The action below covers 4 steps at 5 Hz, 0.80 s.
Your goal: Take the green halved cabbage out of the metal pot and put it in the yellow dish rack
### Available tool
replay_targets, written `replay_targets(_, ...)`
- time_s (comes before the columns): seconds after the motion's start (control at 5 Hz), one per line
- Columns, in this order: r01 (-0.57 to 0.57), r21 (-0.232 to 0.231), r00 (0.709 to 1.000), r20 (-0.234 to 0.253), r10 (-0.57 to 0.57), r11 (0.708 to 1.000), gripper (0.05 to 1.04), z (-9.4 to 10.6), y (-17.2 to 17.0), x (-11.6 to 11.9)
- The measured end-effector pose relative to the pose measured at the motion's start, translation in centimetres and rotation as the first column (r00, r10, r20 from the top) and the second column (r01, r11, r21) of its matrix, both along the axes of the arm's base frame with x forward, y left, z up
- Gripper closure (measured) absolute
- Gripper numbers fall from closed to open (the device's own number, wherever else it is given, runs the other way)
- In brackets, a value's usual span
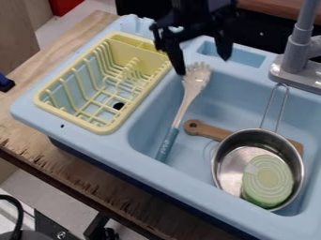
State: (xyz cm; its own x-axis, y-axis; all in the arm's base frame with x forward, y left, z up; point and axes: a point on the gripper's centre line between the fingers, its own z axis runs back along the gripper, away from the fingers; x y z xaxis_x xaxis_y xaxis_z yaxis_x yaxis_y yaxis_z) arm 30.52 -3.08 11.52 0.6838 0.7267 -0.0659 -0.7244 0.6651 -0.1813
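Observation:
The black gripper hangs at the top centre over the back of the blue sink, its two fingers spread apart and nothing held between them. Just under it is the pale slotted head of a spatula, nearest the left finger; whether they touch I cannot tell. The spatula's blue handle slants down to the left in the basin. To the right, a steel pan holds a round green slice with pale rings. Beneath the pan lies a wooden-handled utensil, partly hidden by it.
A yellow dish rack stands on the left side of the sink unit. The grey faucet rises at the upper right. Raised basin walls surround the utensils, and a wooden counter runs along the left and front.

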Motion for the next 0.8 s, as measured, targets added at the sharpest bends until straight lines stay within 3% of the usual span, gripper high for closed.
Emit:
replay_targets(0.4, 0.15, -0.103, 0.984, -0.081, -0.159, 0.983, 0.084, -0.8, -4.7, -5.0)
replay_targets(0.6, 0.222, -0.148, 0.97, -0.064, -0.233, 0.964, 0.084, -1.4, -6.5, -6.6)
replay_targets(0.8, 0.263, -0.141, 0.961, -0.051, -0.272, 0.955, 0.084, -2.1, -8.1, -7.3)
